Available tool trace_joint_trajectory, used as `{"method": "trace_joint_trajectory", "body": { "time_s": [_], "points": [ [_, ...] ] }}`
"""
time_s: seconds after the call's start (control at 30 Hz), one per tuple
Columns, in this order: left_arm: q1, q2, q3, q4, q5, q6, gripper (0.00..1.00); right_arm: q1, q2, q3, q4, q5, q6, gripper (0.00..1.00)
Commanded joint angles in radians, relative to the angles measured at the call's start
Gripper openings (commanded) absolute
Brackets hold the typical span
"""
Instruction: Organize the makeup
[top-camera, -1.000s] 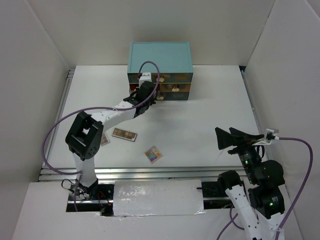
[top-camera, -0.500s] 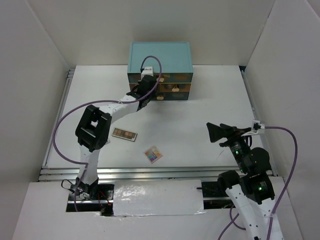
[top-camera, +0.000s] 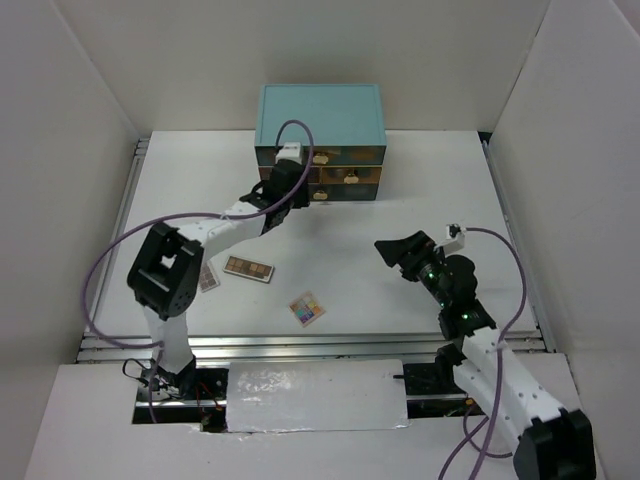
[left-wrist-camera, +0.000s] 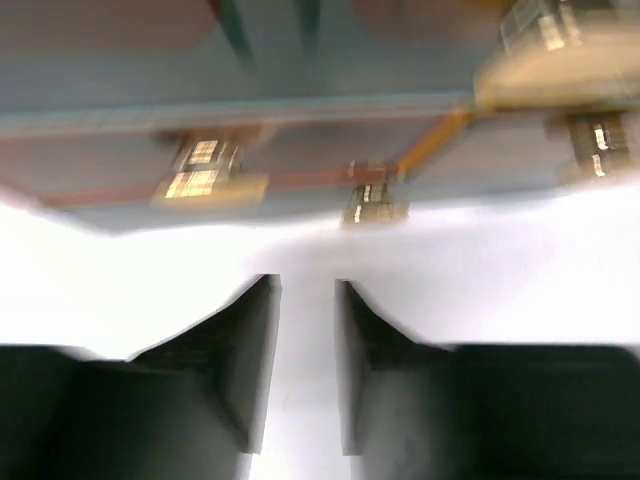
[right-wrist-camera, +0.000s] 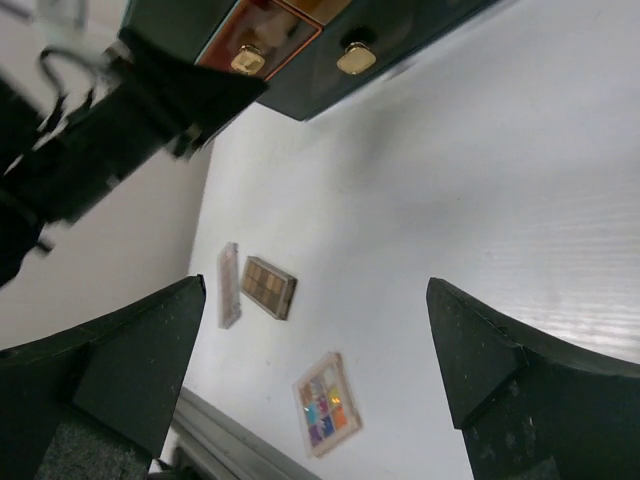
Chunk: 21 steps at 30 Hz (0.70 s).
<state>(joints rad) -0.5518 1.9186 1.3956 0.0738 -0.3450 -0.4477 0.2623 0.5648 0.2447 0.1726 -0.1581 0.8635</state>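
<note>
Top external view shows the square palette (top-camera: 307, 309) and a rectangular palette (top-camera: 248, 268) lying flat on the table (top-camera: 400, 190), which we judge light, rigid and slippery, best pinched across opposite edges, while the left gripper (left-wrist-camera: 306, 290) stands narrowly apart and empty, the right gripper (right-wrist-camera: 316, 290) wide apart.

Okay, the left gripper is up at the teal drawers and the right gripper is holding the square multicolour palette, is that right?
Not quite. The right gripper holds nothing: in the right wrist view its jaws stand wide apart and empty, and the square multicolour palette lies on the table. The left gripper is at the teal drawers.
</note>
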Motion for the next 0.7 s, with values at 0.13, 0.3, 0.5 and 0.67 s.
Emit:
{"method": "trace_joint_trajectory", "body": {
  "time_s": [0.13,0.3,0.5,0.67],
  "points": [
    [-0.048,-0.398,-0.167,-0.103,-0.029,-0.108,0.77,0.021,0.553,0.007,0.758,-0.038,0.319,0.99],
    [-0.065,-0.608,-0.244,-0.238,-0.083,-0.173,0.99,0.049,1.193,0.212,1.136,-0.176,0.507,0.93],
    [-0.092,-0.846,-0.308,-0.406,-0.144,-0.192,0.99,0.084,1.639,0.45,1.533,-0.213,0.776,0.85],
    [-0.092,-0.976,-0.296,-0.547,-0.167,-0.166,0.99,0.126,1.689,0.543,1.362,-0.161,0.761,0.85]
  ]
}}
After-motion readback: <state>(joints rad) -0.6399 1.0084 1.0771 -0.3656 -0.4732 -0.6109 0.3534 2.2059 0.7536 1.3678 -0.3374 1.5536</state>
